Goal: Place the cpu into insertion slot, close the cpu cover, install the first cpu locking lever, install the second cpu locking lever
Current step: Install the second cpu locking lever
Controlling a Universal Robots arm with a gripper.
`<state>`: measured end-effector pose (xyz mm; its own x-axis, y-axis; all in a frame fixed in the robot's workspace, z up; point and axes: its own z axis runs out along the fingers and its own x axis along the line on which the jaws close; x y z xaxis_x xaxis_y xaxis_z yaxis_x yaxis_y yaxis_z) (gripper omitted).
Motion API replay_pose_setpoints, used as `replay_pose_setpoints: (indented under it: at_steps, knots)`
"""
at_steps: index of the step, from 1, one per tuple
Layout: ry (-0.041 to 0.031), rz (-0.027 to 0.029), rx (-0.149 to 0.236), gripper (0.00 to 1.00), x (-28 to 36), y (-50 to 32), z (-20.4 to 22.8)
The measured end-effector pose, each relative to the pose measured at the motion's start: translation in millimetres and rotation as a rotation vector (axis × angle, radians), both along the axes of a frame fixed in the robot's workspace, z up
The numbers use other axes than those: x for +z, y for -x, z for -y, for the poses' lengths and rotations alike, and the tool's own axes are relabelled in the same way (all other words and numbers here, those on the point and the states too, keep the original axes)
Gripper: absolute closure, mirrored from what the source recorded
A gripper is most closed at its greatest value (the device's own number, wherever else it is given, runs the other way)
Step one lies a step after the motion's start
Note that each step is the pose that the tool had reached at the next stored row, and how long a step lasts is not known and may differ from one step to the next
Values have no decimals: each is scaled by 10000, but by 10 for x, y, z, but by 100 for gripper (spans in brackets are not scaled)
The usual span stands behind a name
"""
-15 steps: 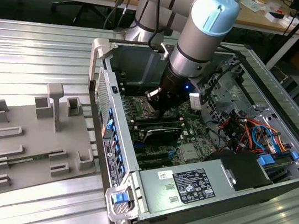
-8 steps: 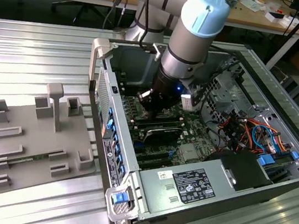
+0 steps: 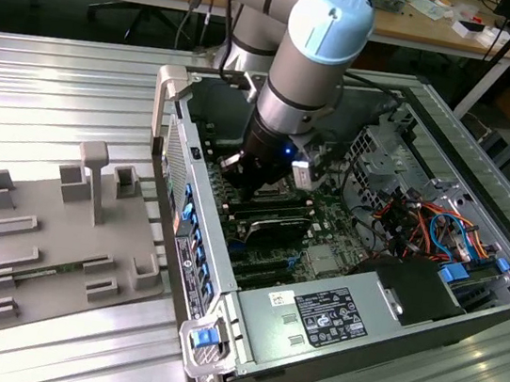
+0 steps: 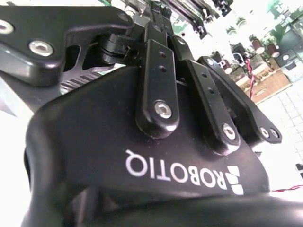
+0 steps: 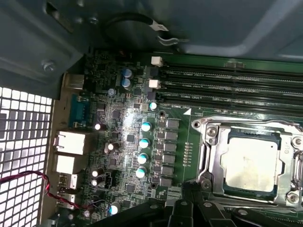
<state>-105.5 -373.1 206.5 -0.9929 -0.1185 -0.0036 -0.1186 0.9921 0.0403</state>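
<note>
— Where's the cpu [image 5: 249, 164]?

— Seated in its socket, cpu cover [image 5: 207, 158] down around it. My gripper [image 3: 258, 184] hangs inside the computer case [image 3: 383, 295]; jaws' state I cannot tell. The cpu looks light, stiff, fragile: I'd hold its edges

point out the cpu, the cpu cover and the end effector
cpu [image 5: 250, 163], first wrist view, middle of its silver-grey top.
cpu cover [image 5: 208, 158], first wrist view, side bar of the metal frame.
end effector [image 3: 255, 180], exterior view, dark body low inside the case.
</note>
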Motion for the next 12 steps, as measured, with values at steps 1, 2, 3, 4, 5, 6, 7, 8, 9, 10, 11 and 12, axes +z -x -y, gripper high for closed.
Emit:
replay_pose_setpoints:
  at_steps: [1,2,3,4,5,6,7,8,9,10,11,12]
  knots:
    - [-25,-2,30,89,-1,4,0]
    - [-60,-2,52,89,-3,5,0]
    - [-108,-2,80,89,-6,5,0]
    - [-149,-1,112,89,-8,5,0]
    - [-170,0,121,89,-10,5,-1]
    - [-187,0,129,89,-13,5,-1]
    - [-204,-2,139,89,-20,5,0]
    - [-212,-2,146,89,-25,5,0]
    - [-225,-1,149,89,-31,5,-1]
    - [-236,5,152,89,-38,5,-1]
    - [-245,3,157,89,-41,4,0]
    - [-253,-1,160,89,-43,5,0]
